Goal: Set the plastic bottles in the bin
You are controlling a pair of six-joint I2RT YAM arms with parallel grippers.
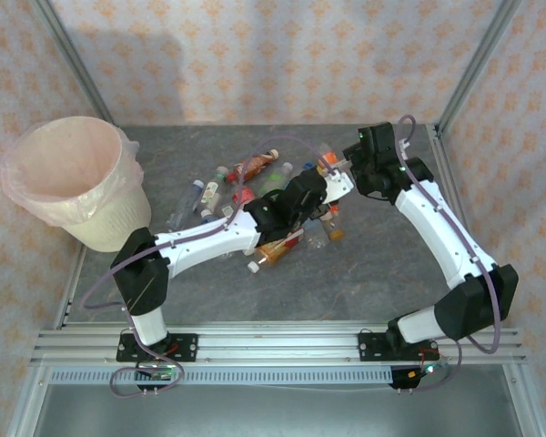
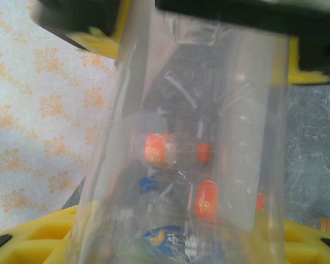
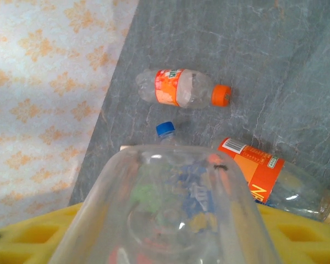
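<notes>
A clear label-less plastic bottle (image 2: 231, 110) runs from between my left gripper's (image 2: 181, 245) yellow fingers (image 2: 27, 236) up to the right gripper (image 2: 236, 16), whose yellow pads sit on both its sides. In the right wrist view the same bottle (image 3: 170, 209) bulges between my right gripper's (image 3: 170, 247) fingers. From above, the left gripper (image 1: 320, 191) and right gripper (image 1: 348, 171) meet at this bottle (image 1: 337, 186) over the pile. Other bottles (image 1: 255, 167) lie scattered at mid-table. The cream bin (image 1: 109, 223) with its pinkish bag stands at the far left.
Below the right gripper lie an orange-labelled bottle with an orange cap (image 3: 181, 88), a larger orange-red labelled bottle (image 3: 264, 176) and a blue cap (image 3: 166, 129). An orange bottle (image 1: 278, 250) lies by the left forearm. Metal frame posts and patterned walls enclose the grey table (image 1: 373, 273).
</notes>
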